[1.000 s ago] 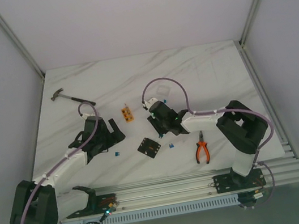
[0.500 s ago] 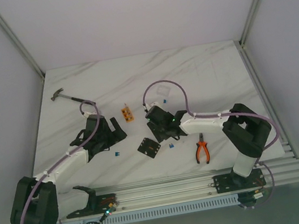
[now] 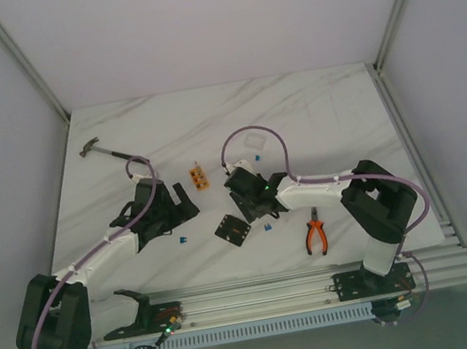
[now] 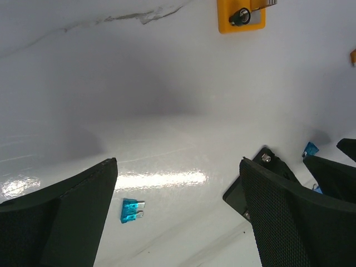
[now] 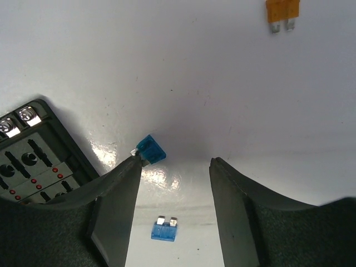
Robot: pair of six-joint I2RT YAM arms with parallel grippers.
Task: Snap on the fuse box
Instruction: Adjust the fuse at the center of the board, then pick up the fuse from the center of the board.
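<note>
The fuse box [image 3: 233, 228], a small black square with slots, lies on the white table between the arms. My right gripper [image 3: 258, 213] is open just right of it. In the right wrist view the box [image 5: 39, 147] is at the left and the gripper [image 5: 175, 161] hangs low over the table. One blue fuse [image 5: 151, 149] touches the left fingertip and another [image 5: 165, 229] lies between the fingers. My left gripper [image 3: 183, 203] is open and empty, left of the box. In the left wrist view the gripper [image 4: 178, 167] shows a blue fuse [image 4: 132, 210] by its left finger and a box corner [image 4: 261, 167] by its right.
An orange block [image 3: 198, 178] lies behind the box; it also shows in the left wrist view [image 4: 241, 15]. Orange-handled pliers [image 3: 316, 234] lie at the right, a hammer [image 3: 104, 151] at the far left, a clear lid [image 3: 255, 144] at the back. An orange fuse [image 5: 282, 10] lies ahead of the right gripper.
My right gripper has moved left and a little nearer, closer to the fuse box. The left arm has shifted only slightly.
</note>
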